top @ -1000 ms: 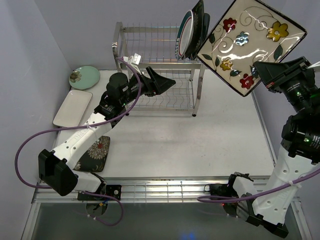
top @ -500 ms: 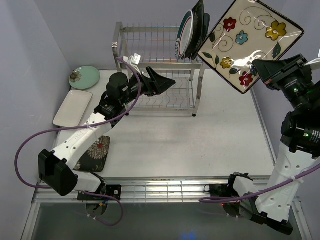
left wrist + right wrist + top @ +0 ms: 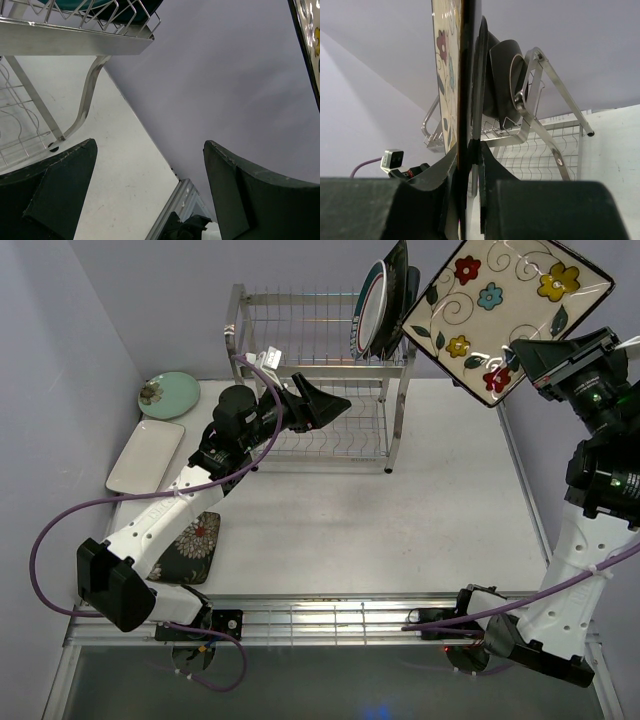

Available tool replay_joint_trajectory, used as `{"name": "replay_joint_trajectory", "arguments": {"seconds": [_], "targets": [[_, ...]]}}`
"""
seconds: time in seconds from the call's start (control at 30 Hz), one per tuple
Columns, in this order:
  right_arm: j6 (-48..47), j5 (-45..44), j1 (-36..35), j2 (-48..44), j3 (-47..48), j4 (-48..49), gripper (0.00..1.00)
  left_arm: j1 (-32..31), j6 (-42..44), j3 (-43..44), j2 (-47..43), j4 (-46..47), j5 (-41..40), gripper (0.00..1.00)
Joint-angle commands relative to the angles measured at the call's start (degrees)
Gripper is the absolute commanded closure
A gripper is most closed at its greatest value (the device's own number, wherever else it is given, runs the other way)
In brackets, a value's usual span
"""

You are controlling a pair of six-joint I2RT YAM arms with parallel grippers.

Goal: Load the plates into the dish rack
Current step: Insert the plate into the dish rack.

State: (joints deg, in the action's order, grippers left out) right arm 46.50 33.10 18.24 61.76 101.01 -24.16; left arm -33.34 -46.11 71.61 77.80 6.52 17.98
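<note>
My right gripper (image 3: 517,364) is shut on an edge of the cream flowered square plate (image 3: 510,308), holding it high in the air just right of the dish rack (image 3: 318,375). The right wrist view has this plate (image 3: 463,75) edge-on between the right gripper (image 3: 470,150) fingers, close to the rack's upper shelf (image 3: 555,100). Three plates (image 3: 386,298) stand in the upper tier's right end. My left gripper (image 3: 326,400) hangs open and empty before the lower shelf. On the table's left lie a pale green round plate (image 3: 168,393), a white rectangular plate (image 3: 146,454) and a dark floral square plate (image 3: 190,545).
The left wrist view looks under the rack's top shelf (image 3: 75,42) and past a rack leg (image 3: 85,100) to the table and right wall; the held plate's edge (image 3: 307,45) shows at right. Walls close in the table on the left, right and back.
My right gripper has moved the flowered plate slightly back beside the rack's top tier. The left arm has not moved.
</note>
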Motion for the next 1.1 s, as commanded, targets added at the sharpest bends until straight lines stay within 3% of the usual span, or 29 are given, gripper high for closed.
{"name": "replay_joint_trajectory", "arguments": {"seconds": [0.0, 0.4, 0.6, 0.87, 1.07], "targets": [[3.4, -1.3, -0.2, -0.4, 6.1, 15.1, 0.92, -0.2, 0.6, 0.2, -0.5, 0.9, -0.5, 0.03], [3.4, -2.6, -3.5, 1.3, 4.8, 17.1, 0.92, -0.2, 0.8, 0.1, -0.1, 0.9, -0.7, 0.03], [-5.3, -13.2, -20.7, 2.1, 3.1, 14.1, 0.92, -0.1, 0.8, 0.5, 0.2, 0.9, -0.4, 0.03], [-8.9, -20.8, -27.3, 3.7, 4.8, 13.4, 0.92, -0.1, 1.8, -0.2, -0.6, 0.8, -1.2, 0.03], [-14.5, -30.8, -38.4, 7.5, 7.9, 12.9, 0.92, -0.1, 1.7, -0.5, -0.7, 0.8, -1.3, 0.03]]}}
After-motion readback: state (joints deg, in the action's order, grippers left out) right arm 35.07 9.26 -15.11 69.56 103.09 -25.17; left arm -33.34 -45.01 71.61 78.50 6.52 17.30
